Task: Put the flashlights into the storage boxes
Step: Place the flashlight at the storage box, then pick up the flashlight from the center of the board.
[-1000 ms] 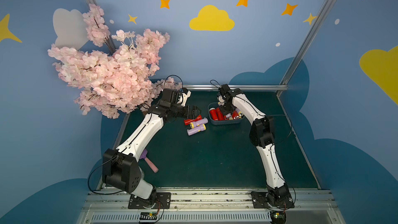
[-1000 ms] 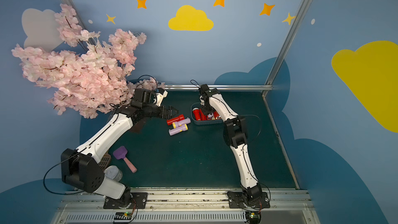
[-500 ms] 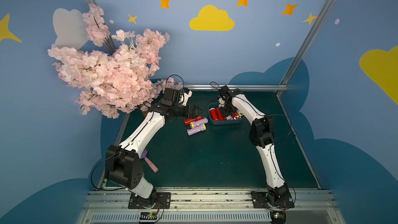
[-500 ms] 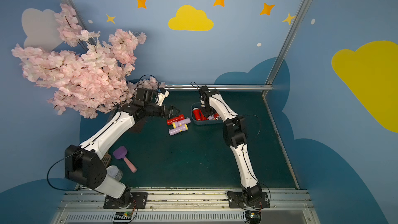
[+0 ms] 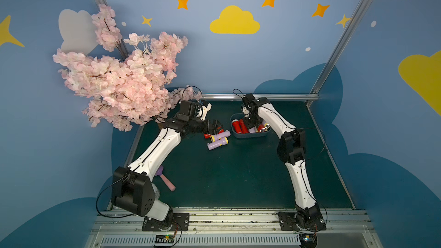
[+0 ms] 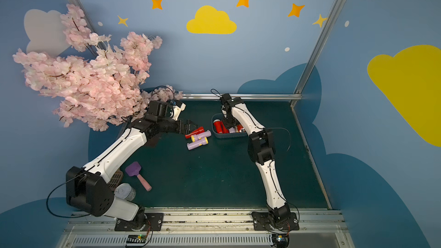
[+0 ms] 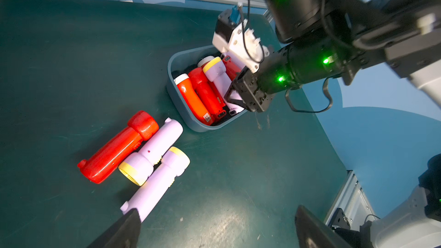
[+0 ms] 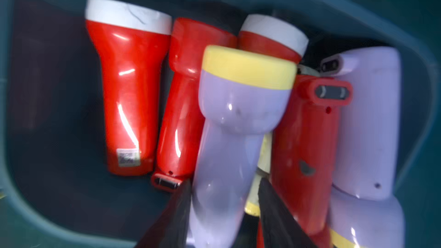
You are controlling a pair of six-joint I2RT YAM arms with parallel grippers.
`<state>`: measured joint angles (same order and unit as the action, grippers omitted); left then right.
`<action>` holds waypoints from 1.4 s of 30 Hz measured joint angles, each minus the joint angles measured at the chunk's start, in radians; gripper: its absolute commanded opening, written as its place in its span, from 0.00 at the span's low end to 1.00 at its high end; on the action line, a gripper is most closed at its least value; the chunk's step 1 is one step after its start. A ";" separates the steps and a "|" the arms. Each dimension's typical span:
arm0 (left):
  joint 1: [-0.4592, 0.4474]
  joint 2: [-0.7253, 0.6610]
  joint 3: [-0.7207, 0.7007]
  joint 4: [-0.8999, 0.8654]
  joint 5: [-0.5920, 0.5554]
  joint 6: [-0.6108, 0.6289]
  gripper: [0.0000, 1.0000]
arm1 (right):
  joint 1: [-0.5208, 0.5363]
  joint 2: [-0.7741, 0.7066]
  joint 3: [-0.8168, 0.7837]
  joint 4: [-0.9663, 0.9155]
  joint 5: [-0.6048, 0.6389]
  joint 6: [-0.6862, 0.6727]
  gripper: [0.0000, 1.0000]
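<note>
1. Left pincer (image 5: 217, 126), gaping wide, is reaching closer than before, partly hiding the red flashlight (image 5: 207, 136) on the table (image 5: 226, 175).
2. Right pincer (image 8: 225, 187) is straddling a lilac flashlight (image 8: 238, 115) inside the blue-grey tub (image 5: 250, 135); blur is hiding any grip.

Blue-grey tub (image 7: 178, 106) holding several flashlights (image 7: 207, 93), three loose flashlights (image 7: 152, 147) lying just beside

- Both top views hang high above the near rail (image 5: 214, 215), looking down and forward across the whole table (image 5: 238, 182) to the back wall (image 5: 238, 67); far off, sharing nearly everything.
- The left wrist view sits low over the table, facing the tub (image 7: 183, 113), centre frame.
- The right wrist view looks into that tub from very close, blurred; flashlights (image 8: 128, 91) fill the frame.
</note>
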<state>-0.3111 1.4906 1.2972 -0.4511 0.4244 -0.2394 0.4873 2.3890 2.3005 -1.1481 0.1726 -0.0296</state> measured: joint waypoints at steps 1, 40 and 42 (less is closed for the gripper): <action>-0.002 -0.005 -0.002 -0.002 -0.002 -0.001 0.99 | 0.002 -0.010 -0.002 0.000 0.001 0.000 0.49; -0.111 0.332 0.007 -0.253 -0.264 0.315 0.99 | 0.021 -0.763 -0.771 0.232 -0.343 0.263 0.91; -0.111 0.348 0.027 -0.259 -0.285 0.326 1.00 | 0.026 -0.796 -0.799 0.238 -0.358 0.274 0.91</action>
<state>-0.4217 1.8389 1.3247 -0.7097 0.1390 0.0864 0.5129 1.5932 1.5017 -0.9096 -0.1852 0.2447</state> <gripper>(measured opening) 0.994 0.912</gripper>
